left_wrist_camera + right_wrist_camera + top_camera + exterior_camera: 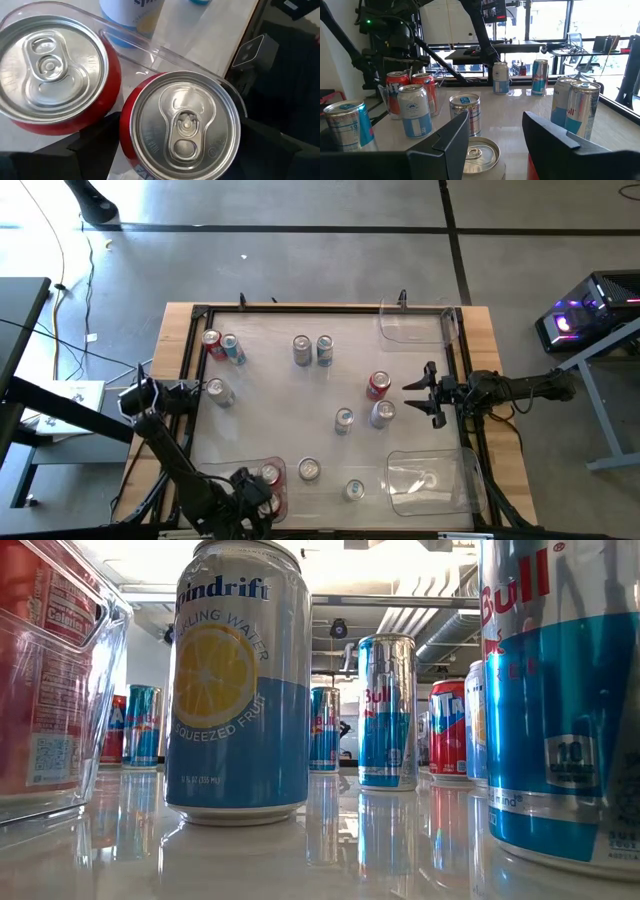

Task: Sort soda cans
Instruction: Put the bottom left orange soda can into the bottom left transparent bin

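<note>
Soda cans stand scattered on the glossy table: a red can (377,385), silver-grey ones (383,413) (302,350), and blue ones (233,350). At the near-left corner my left gripper (252,485) reaches down into a clear bin (278,498). There it is shut on a red can (180,125) that stands beside a second red can (52,70). My right gripper (420,390) waits level at the table's right side. It is open, and a silver-grey can top (480,152) lies just ahead of its fingers. My left gripper has the red can between its two fingers, one finger (97,140) against each side of the can's wall (126,135), just below the rim. The fingers slant down from the near-left. The can is upright inside the bin; its bottom is hidden.
A second clear bin (430,480) sits at the near right and a third (415,325) at the far right. A raised frame (190,360) rims the table. In the low view a tall Spindrift can (238,690) stands close up, with slim blue cans (387,710) behind it.
</note>
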